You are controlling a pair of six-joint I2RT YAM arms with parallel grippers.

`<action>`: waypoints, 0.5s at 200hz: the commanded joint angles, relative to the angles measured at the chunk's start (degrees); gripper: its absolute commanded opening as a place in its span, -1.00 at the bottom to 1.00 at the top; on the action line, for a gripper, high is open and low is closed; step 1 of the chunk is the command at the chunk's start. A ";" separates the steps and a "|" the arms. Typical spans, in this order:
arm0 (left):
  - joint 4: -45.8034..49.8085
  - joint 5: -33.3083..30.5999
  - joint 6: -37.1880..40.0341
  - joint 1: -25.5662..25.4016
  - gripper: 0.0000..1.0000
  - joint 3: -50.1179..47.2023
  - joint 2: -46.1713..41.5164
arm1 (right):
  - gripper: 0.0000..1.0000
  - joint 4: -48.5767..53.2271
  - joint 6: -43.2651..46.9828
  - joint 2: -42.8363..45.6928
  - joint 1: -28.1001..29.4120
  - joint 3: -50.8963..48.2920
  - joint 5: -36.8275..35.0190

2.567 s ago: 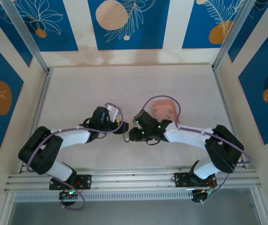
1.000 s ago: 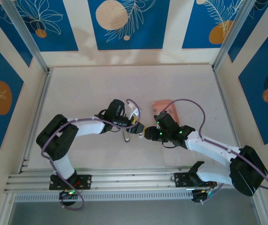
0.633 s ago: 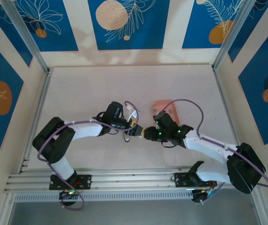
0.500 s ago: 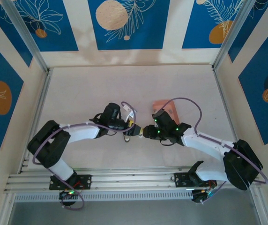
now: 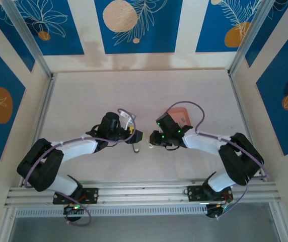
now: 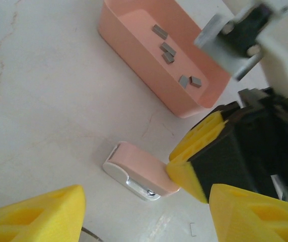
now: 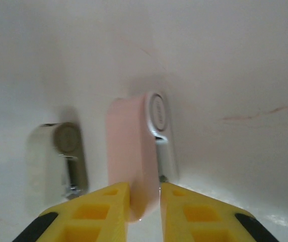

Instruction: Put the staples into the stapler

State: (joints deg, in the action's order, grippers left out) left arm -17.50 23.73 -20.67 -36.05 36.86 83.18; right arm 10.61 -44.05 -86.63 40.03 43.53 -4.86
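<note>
Stapler (image 6: 139, 171) pinched by right gripper (image 7: 145, 194), probably to pry its top open; left gripper (image 6: 144, 212) released, hovering left of it; staples (image 6: 168, 50) in tray (image 6: 139, 65).

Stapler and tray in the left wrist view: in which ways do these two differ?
The tray is an open, shallow rectangle, pink all over; the stapler is a smaller, rounded block, pink above and white below. The tray holds loose grey staples; the stapler has the right claw closed around one end. Both are pink and rest on the table.
</note>
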 commanded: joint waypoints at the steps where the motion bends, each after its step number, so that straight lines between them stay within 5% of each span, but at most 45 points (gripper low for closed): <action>1: 0.02 -1.03 -0.34 0.37 0.33 -0.84 -0.58 | -0.57 2.57 -1.47 -2.40 0.19 -0.22 0.94; 39: -0.26 -1.18 -0.59 0.50 0.33 -0.79 -0.97 | -0.55 4.60 1.06 2.67 0.58 1.46 -1.49; 78: -0.42 -3.38 -1.55 1.03 0.36 -1.64 -2.99 | -0.11 7.69 5.70 11.49 -3.05 2.45 -2.34; 100: -0.11 -5.70 -2.33 1.78 0.39 -2.47 -4.83 | -0.03 13.15 11.36 15.41 -9.24 3.17 -5.99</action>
State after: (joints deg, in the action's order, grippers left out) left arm -17.52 21.12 -21.58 -35.51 35.42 81.19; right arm 16.69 -39.27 -75.37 36.51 44.47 -6.39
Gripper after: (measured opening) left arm 0.688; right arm 0.469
